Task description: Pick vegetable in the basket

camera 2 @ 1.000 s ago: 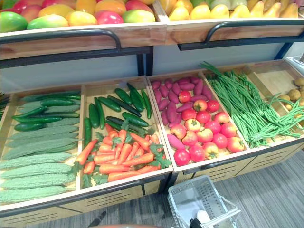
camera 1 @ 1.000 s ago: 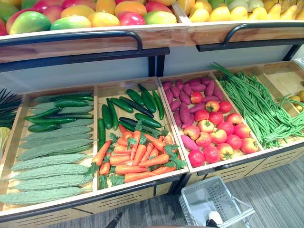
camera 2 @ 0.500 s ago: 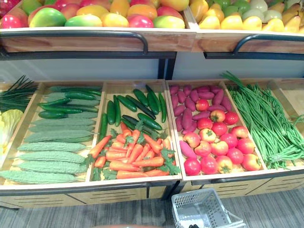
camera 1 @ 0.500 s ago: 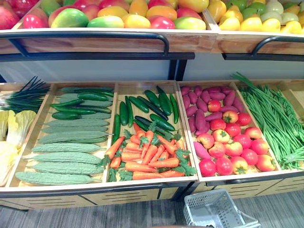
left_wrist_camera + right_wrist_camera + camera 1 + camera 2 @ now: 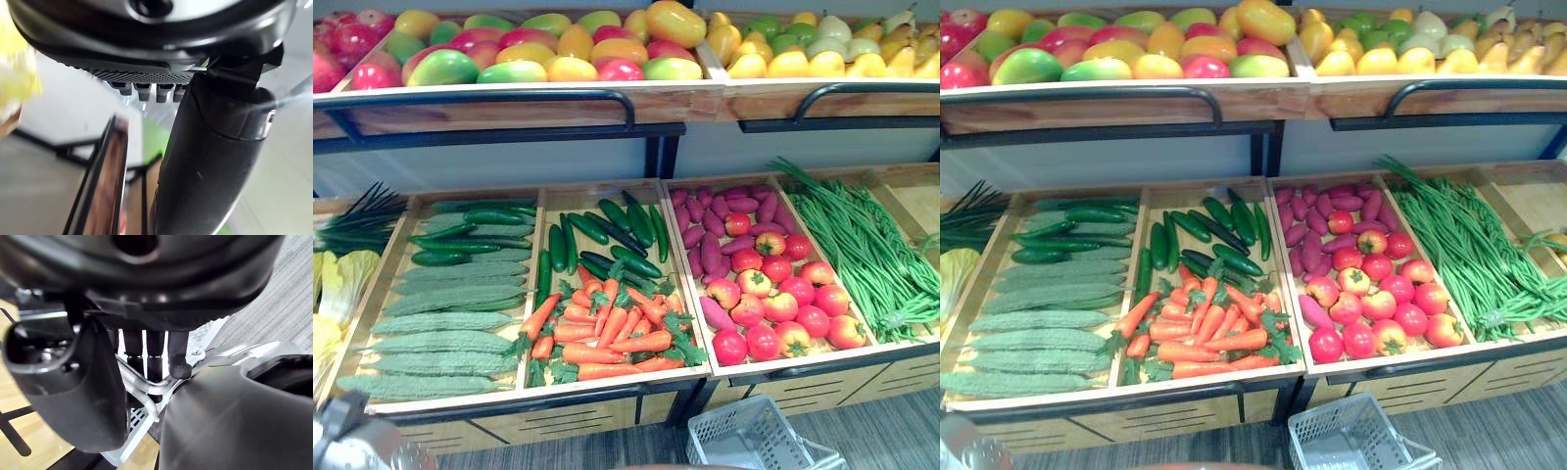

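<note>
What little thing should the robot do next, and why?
Probably lift the left hand up toward the bumpy green gourds, which lie on that arm's side of the stand. The right hand is curled round the basket handle, so it is busy, and no vegetable shows in the basket yet.

A pale grey perforated plastic basket is seen upright below the shelf front — orange leafy-topped carrots are heaped above.
</note>
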